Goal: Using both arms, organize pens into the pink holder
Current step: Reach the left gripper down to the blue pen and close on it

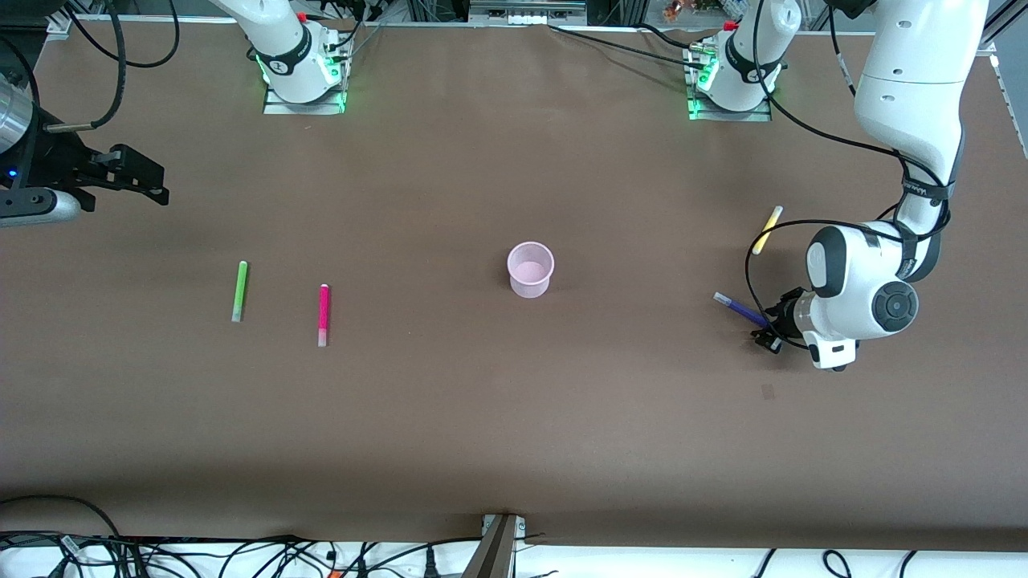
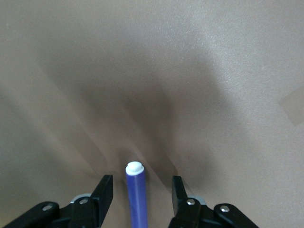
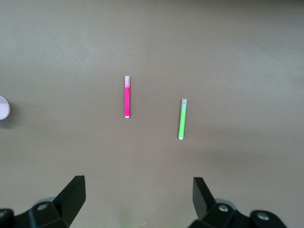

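The pink holder (image 1: 530, 270) stands upright mid-table and looks empty; its edge also shows in the right wrist view (image 3: 3, 108). The purple pen (image 1: 739, 309) lies on the table toward the left arm's end. My left gripper (image 1: 769, 335) is down at the pen's end, open, with one finger on each side of the pen (image 2: 137, 194) and a gap on both sides. The yellow pen (image 1: 767, 229) lies farther from the camera. The green pen (image 1: 239, 291) and the magenta pen (image 1: 324, 315) lie toward the right arm's end. My right gripper (image 1: 152, 186) is open and empty, high over that end.
A small tape patch (image 1: 768, 392) sits on the brown table (image 1: 514, 417) nearer the camera than my left gripper. Both arm bases stand along the table's farthest edge. Cables run along the edge nearest the camera.
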{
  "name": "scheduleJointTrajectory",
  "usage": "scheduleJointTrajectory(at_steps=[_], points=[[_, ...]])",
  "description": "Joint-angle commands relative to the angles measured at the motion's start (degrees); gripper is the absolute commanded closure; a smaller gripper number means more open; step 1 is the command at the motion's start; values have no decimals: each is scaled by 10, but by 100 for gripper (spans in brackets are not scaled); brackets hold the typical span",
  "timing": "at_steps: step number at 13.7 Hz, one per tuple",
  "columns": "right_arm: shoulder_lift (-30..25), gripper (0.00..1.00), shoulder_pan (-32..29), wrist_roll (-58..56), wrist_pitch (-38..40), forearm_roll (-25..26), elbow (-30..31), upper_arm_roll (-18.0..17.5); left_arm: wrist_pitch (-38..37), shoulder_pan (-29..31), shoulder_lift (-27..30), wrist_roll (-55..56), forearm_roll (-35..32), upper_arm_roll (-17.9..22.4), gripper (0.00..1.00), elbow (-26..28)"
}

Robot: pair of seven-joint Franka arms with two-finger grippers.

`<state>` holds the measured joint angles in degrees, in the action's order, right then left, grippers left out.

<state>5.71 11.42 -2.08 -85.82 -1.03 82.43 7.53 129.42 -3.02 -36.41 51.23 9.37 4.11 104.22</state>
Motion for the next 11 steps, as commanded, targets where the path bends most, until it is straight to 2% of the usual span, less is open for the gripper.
scheduleJointTrajectory(at_steps=[1,2,6,8,11], points=[[2,0,2,5,7,-7,-10,2,7,-3,12,-4,1,3,47,14],[2,0,2,5,7,-7,-10,2,6,-3,12,-8,1,3,53,14],[2,0,2,5,7,-7,-10,2,5,-3,12,-21,1,3,100,12],[2,0,2,5,7,-7,-10,2,0,-2,26,-21,1,3,100,4],[2,0,1,5,7,-7,-10,2,-15,-3,78,-9,3,0,100,-23]])
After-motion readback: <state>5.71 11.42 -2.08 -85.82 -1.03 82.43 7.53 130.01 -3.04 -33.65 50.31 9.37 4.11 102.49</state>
